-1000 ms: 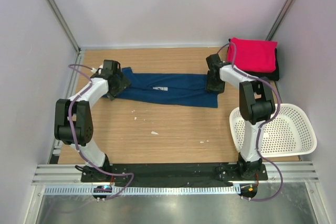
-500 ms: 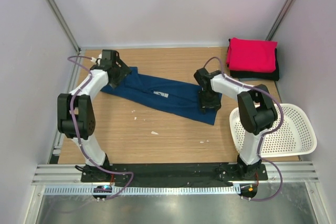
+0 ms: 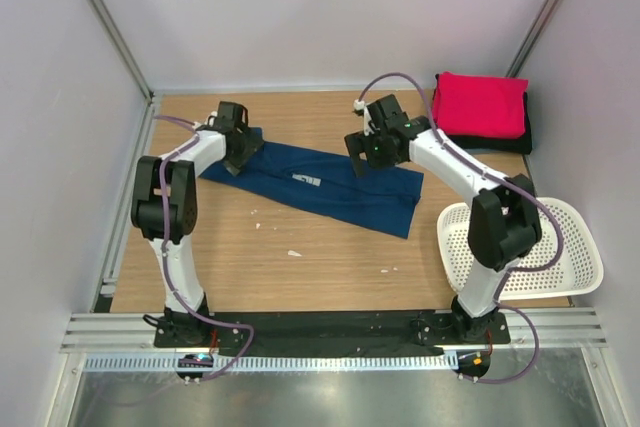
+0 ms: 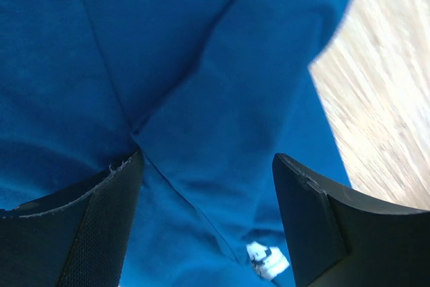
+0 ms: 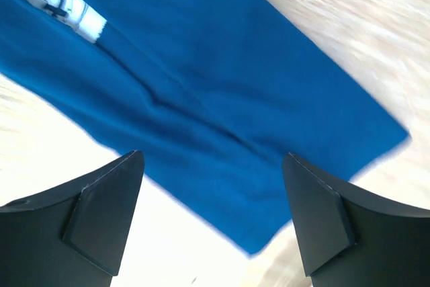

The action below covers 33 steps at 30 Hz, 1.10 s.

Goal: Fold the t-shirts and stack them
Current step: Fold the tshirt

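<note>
The navy blue t-shirt [image 3: 325, 185] lies folded into a long slanted strip across the table, a small pale print patch on it. It fills the left wrist view [image 4: 195, 99] and crosses the right wrist view [image 5: 201, 85]. My left gripper [image 3: 240, 152] is open just above the strip's left end. My right gripper [image 3: 372, 155] is open and empty above the strip's right part, lifted clear of the cloth. The pink-red t-shirt [image 3: 482, 104] lies folded on the black t-shirt [image 3: 524, 137] at the back right corner.
A white perforated basket [image 3: 545, 247] stands at the right near edge beside the right arm. A few pale scraps [image 3: 294, 253] lie on the wooden table [image 3: 320, 257]. Walls close in on the left, back and right.
The shirt strip was swung to slant down to the right. My right gripper let go of its right end and rose toward the back. My left gripper shifted right at the left end.
</note>
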### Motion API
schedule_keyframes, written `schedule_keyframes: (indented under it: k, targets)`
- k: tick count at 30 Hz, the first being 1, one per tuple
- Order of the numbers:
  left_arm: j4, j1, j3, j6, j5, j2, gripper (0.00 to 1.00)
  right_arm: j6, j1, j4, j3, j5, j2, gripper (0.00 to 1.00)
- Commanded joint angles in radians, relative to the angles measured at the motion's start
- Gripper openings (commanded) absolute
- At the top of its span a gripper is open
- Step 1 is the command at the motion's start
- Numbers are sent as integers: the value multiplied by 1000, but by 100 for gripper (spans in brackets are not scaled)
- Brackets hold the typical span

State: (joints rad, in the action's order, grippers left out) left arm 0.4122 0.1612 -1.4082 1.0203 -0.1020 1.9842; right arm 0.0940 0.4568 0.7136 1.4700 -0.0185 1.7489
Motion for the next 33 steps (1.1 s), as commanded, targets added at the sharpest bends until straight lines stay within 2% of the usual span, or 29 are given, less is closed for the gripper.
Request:
schedule_keyframes:
  k: [1,6,14,16,20,21,22,25,26,30,33]
  targets:
    - [-23,-6,-28,44,-62,16,79,-163,11,-131,-50,-38,90,90]
    - [-26,-22,-54,32,-52,74,79,-180,20,-190,-137,6,169,90]
    - [-6,-37,-250,-67,57,238,77,-123,63,-246,-286,-9,110,90]
    - [-6,-37,-345,-107,94,295,77,-103,110,-238,-304,-1,98,90]
    - [37,-37,-578,-202,270,439,76,-21,210,-207,-338,14,86,90]
    - [80,-35,-627,-241,287,494,76,40,226,-194,-333,14,86,90]
    - [100,-32,-729,-261,295,522,76,70,239,-157,-324,14,84,91]
    - [154,-16,-853,-359,320,596,76,180,278,-137,-309,-30,60,91]
    - [157,-11,-901,-379,327,607,76,208,287,-141,-310,-105,43,91]
    - [157,26,-957,-471,349,630,78,286,319,-180,-297,-239,44,91]
    - [151,44,-989,-502,369,627,79,289,353,-128,-215,-235,73,91]
